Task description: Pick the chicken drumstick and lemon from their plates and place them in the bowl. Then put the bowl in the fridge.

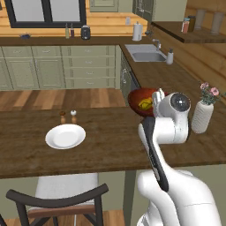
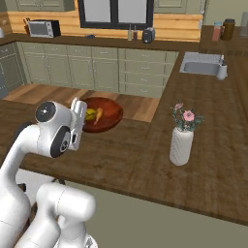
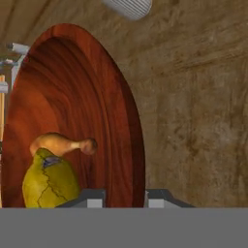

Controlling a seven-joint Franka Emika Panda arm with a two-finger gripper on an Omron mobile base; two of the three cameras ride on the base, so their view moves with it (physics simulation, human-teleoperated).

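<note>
A white plate (image 1: pixel 65 136) lies at the left of the counter (image 1: pixel 101 145), right beside the salt and pepper shakers. Farther right, the bowl (image 3: pixel 97 121) holds the lemon (image 3: pixel 48 181) and drumstick (image 3: pixel 60 143), touching each other. The gripper (image 3: pixel 125 196) is clamped on the bowl's near rim, one finger inside, one outside. A vase (image 2: pixel 181 145) stands at the right.

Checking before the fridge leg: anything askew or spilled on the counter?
Nothing spilled. The bowl is held by its rim in the pincer, with the lemon and chicken drumstick inside. The flower vase stands upright, and the white plate lies flat.
</note>
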